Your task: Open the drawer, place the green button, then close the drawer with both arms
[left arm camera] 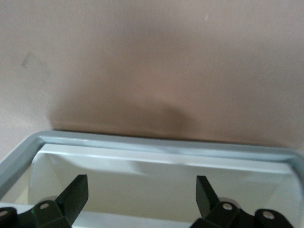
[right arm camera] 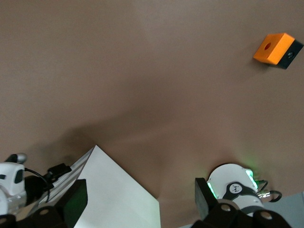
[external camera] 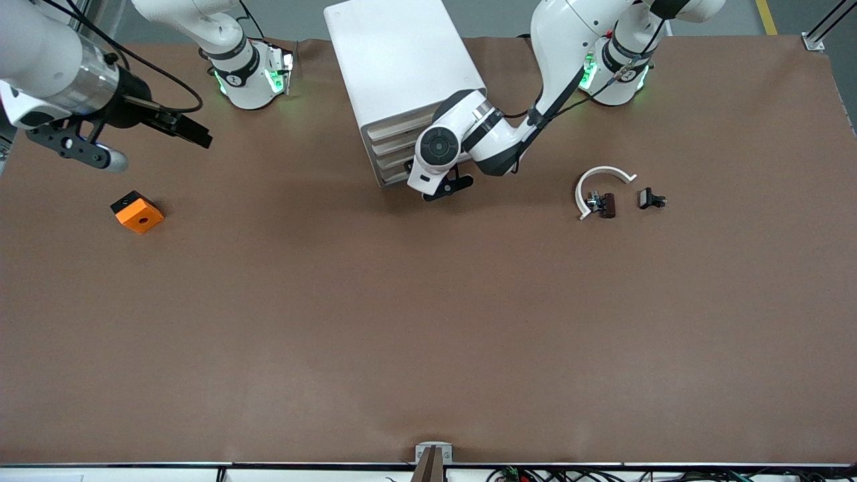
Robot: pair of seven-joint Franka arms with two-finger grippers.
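- We see the left gripper (external camera: 447,189) down low, right at the front of the white cabinet (external camera: 402,67), by the bottom drawer (external camera: 395,177).
- Its two black fingers (left arm camera: 76,192) stand wide apart and hold nothing (in the left wrist view a white tray with a grey rim (left arm camera: 166,145) sits just under them).
- The drawer looks shut, or nearly so; we cannot tell for sure.
- The right gripper (external camera: 191,130) hangs in the air over the table (external camera: 428,321) at the right arm's end, and this arm is moving.
- Its fingers (right arm camera: 73,202) are wide open too, with nothing in them.
- An orange block (external camera: 137,211) lies on the table near the right gripper.
- A white curved piece (external camera: 598,182) and two small dark clips (external camera: 606,205) lie well away from the left gripper, toward the left arm's end.
- We cannot pick out the green button anywhere.
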